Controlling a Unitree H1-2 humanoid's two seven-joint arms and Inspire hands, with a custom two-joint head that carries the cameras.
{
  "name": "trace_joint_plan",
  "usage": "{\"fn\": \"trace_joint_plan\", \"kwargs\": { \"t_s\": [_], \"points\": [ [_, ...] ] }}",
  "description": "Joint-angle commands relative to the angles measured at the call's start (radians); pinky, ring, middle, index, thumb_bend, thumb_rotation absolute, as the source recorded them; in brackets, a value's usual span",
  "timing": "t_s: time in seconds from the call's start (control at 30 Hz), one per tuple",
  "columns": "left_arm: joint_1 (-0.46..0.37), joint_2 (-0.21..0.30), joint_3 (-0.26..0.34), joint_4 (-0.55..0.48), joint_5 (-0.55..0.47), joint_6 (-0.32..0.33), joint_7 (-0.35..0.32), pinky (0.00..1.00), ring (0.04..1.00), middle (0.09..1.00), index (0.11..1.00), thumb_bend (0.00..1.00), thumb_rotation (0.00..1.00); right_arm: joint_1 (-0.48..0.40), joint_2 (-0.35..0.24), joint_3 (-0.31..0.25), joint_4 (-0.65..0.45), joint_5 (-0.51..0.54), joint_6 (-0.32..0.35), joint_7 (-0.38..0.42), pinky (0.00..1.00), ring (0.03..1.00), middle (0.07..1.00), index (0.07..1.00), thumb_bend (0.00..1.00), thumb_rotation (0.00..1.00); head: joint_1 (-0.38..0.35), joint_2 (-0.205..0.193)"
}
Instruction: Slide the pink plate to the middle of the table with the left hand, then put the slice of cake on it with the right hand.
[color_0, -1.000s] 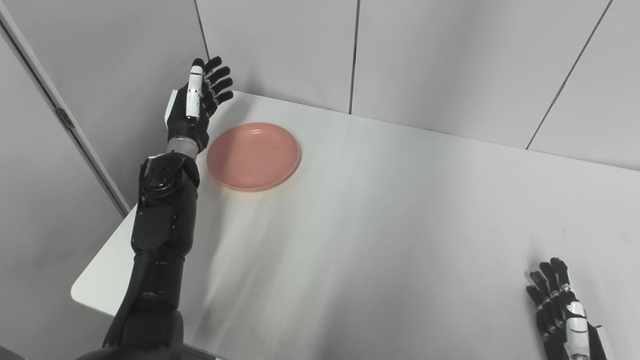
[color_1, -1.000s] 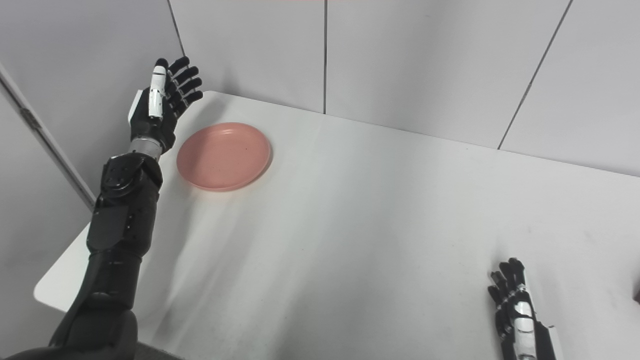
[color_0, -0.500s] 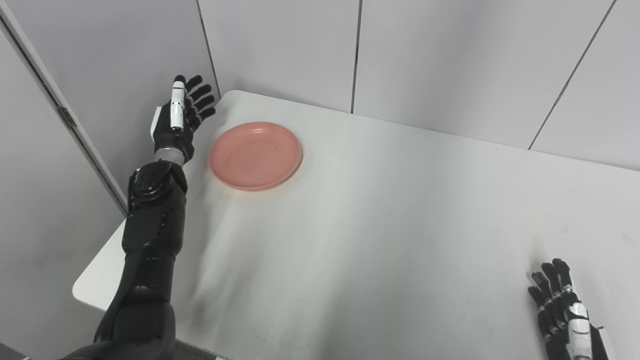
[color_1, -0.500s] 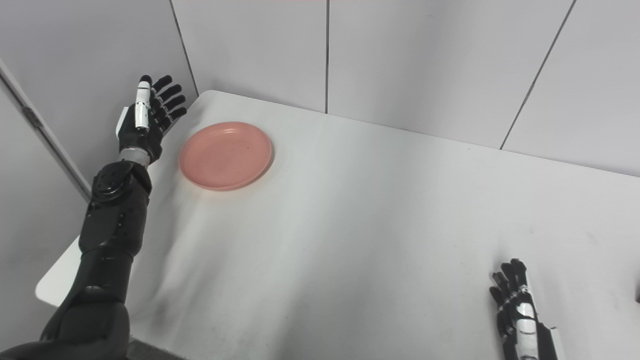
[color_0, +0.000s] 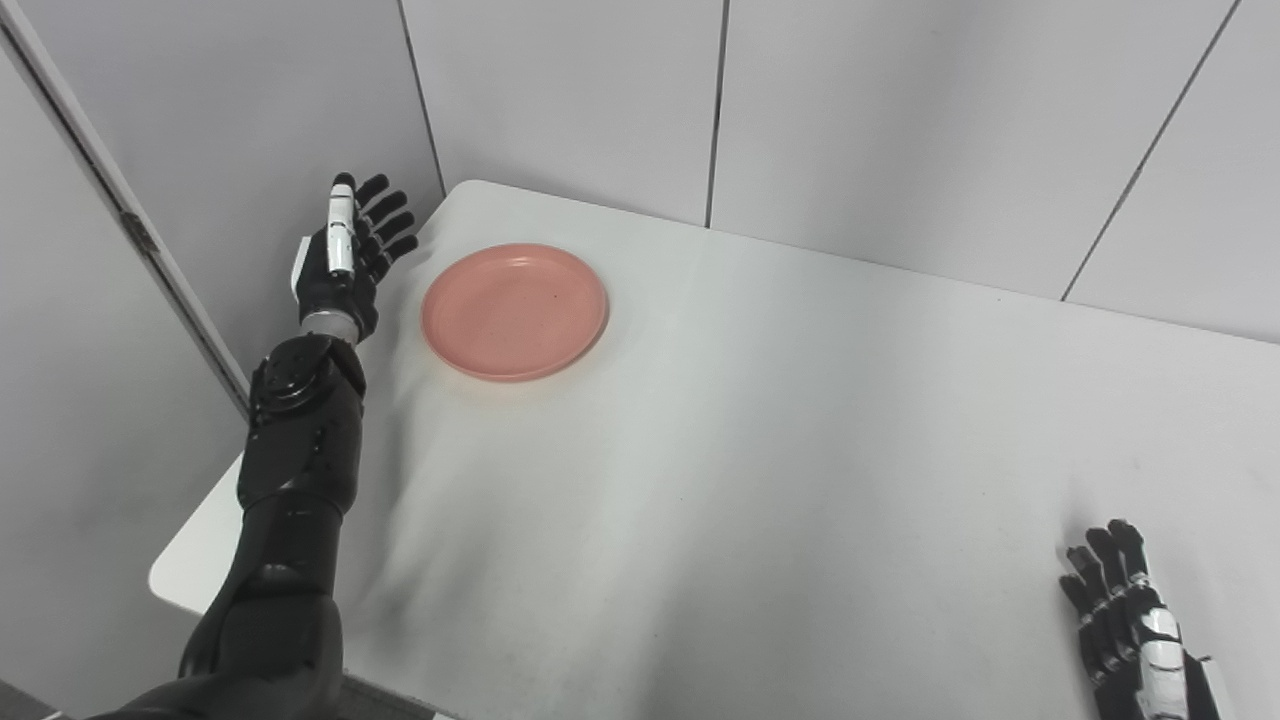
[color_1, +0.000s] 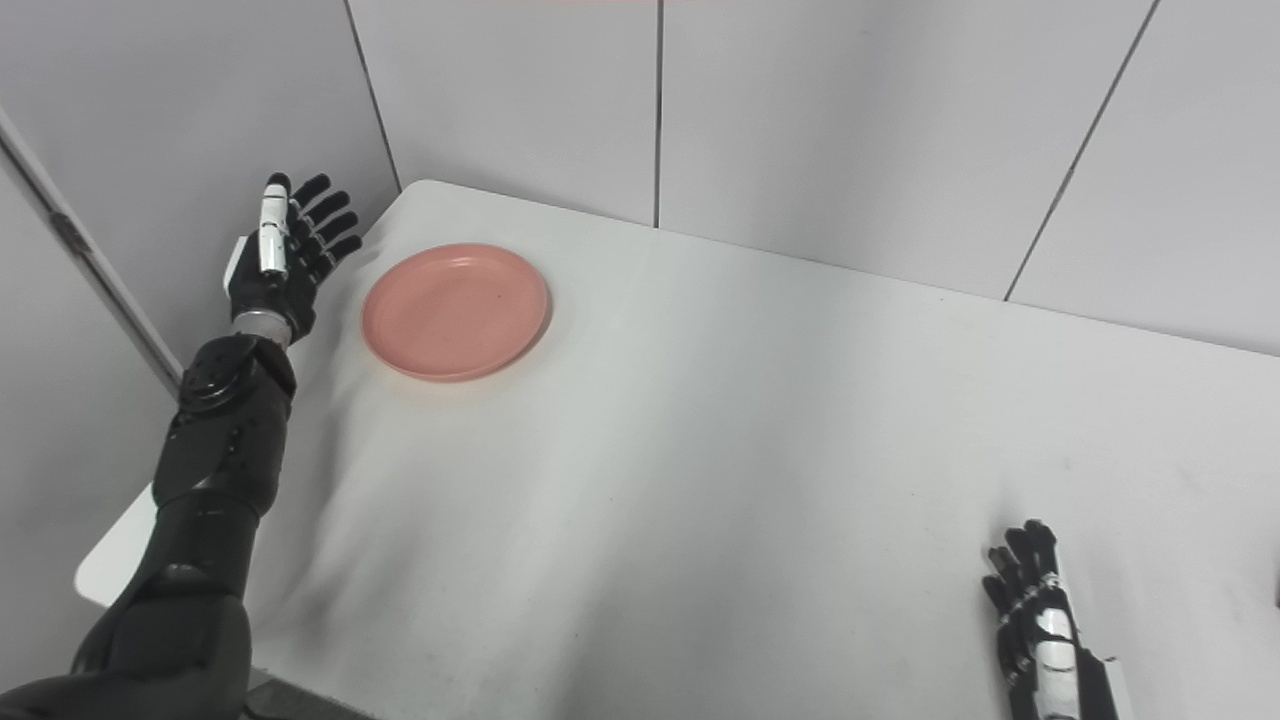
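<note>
Left hand (color_0: 345, 255) empty, fingers spread, left of pink plate (color_0: 514, 311), likely staged to push it inward. Right hand (color_0: 1130, 625) idle on surface (color_0: 780, 470), fingers apparently apart.

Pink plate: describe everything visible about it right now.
The pink plate is round and shallow with a low raised rim, matte, plastic-looking, and empty. It lies flat near the far left corner of the white table. The open left hand is beside its left edge, not touching it.
</note>
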Motion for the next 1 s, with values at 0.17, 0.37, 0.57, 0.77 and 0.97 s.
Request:
{"fn": "trace_joint_plan", "kwargs": {
  "t_s": [0.17,0.37,0.57,0.77,0.97],
  "points": [
    [-0.045,0.046,-0.005,0.033,0.003,-0.049,-0.004,0.77,0.813,0.821,0.803,0.41,1.00,0.020,-0.016,-0.012,0.007,0.003,0.023,0.001,1.00,0.983,0.989,1.000,0.33,1.00,0.000,0.002],
    [-0.047,0.042,-0.014,0.081,0.007,-0.074,-0.009,0.75,0.804,0.813,0.797,0.41,1.00,0.019,-0.016,-0.013,0.010,0.000,0.020,0.003,1.00,0.982,0.989,1.000,0.35,1.00,-0.001,0.003],
    [-0.044,0.033,-0.027,0.110,0.008,-0.083,-0.010,0.76,0.808,0.814,0.806,0.41,1.00,0.020,-0.014,-0.014,0.007,0.004,0.018,0.004,1.00,0.982,0.989,1.000,0.33,1.00,-0.003,0.006],
    [-0.041,0.012,-0.052,0.126,0.015,-0.098,-0.014,0.78,0.810,0.805,0.792,0.40,1.00,0.022,-0.014,-0.013,0.005,0.000,0.020,0.003,1.00,0.980,0.988,1.000,0.34,1.00,-0.004,0.008],
    [-0.040,-0.007,-0.080,0.144,0.019,-0.119,-0.010,0.80,0.825,0.822,0.800,0.38,1.00,0.023,-0.013,-0.012,0.001,0.002,0.016,0.005,1.00,0.981,0.990,1.000,0.34,1.00,-0.009,0.013]
  ]
}}
